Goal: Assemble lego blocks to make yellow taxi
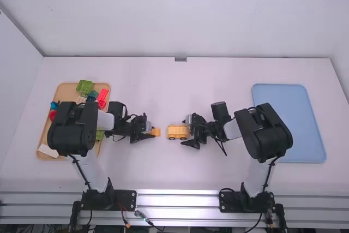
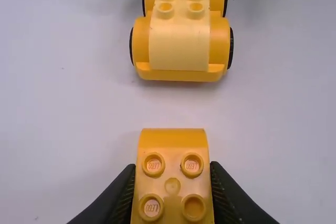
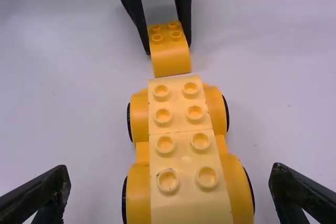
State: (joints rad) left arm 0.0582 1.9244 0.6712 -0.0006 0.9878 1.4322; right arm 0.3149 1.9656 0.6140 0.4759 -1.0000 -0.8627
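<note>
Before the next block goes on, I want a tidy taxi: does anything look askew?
Nothing stands out: the car stands on its wheels, pale top blocks lined up; the left gripper holds a block studs up.

On the table (image 1: 163,170), the wheeled base (image 1: 177,137) lay near the middle, and on it two blocks (image 3: 178,106) sat end to end. Just left of that, apart from it, was the single block (image 1: 156,132) between the fingertips of your left gripper (image 1: 151,131). Your right gripper (image 1: 186,132) was at the base's right end, its fingers to either side. Far to your left, loose pieces (image 1: 85,86) lay in a tray (image 1: 66,88); far right was a second tray (image 1: 294,126).
</note>
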